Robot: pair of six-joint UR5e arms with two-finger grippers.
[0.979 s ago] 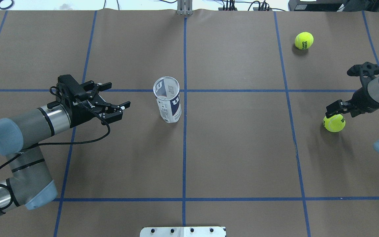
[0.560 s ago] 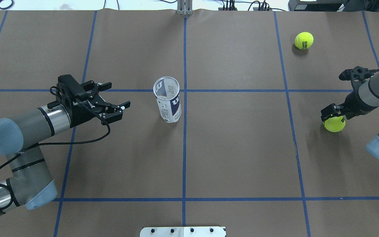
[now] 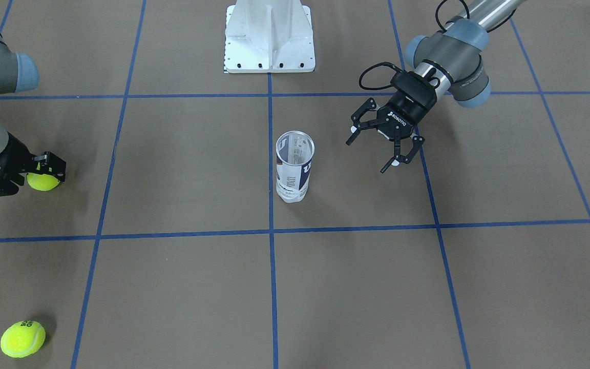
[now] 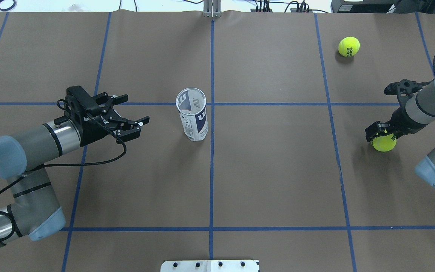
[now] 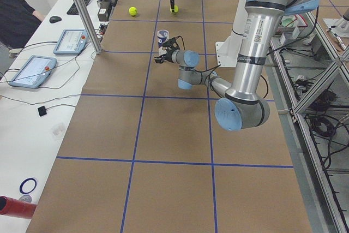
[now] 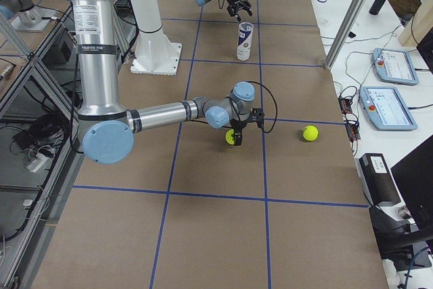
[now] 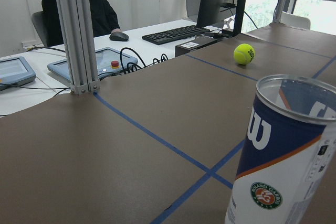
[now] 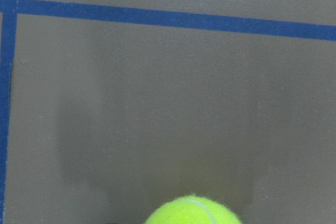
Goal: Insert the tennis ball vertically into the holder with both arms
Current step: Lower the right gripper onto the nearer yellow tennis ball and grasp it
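Tennis ball [image 4: 384, 144] is found on the brown paper [image 4: 278, 177] at the robot's right side, well apart from the holder [image 4: 193, 122], with the right gripper [image 4: 377, 132] set low against its upper side. Whether those jaws are clamped on the ball or only placed around it cannot be told, as the fingers are not shown in the wrist view and are too small elsewhere. The holder is stood upright near the table's centre, just beside a crossing of the blue tape lines [image 4: 212, 170], its long axis vertical and its open mouth turned upward. The left gripper [image 4: 137, 110] is held near the holder on the robot's left, jaws spread wide and aimed sideways at the tube wall, so it is judged the arm better placed for steadying. Bare paper is seen between ball and holder, so a lift and carry across appears unobstructed. A second ball [image 4: 349, 46] is left far off, and the white pedestal base [image 3: 269, 41] is kept well behind the holder.
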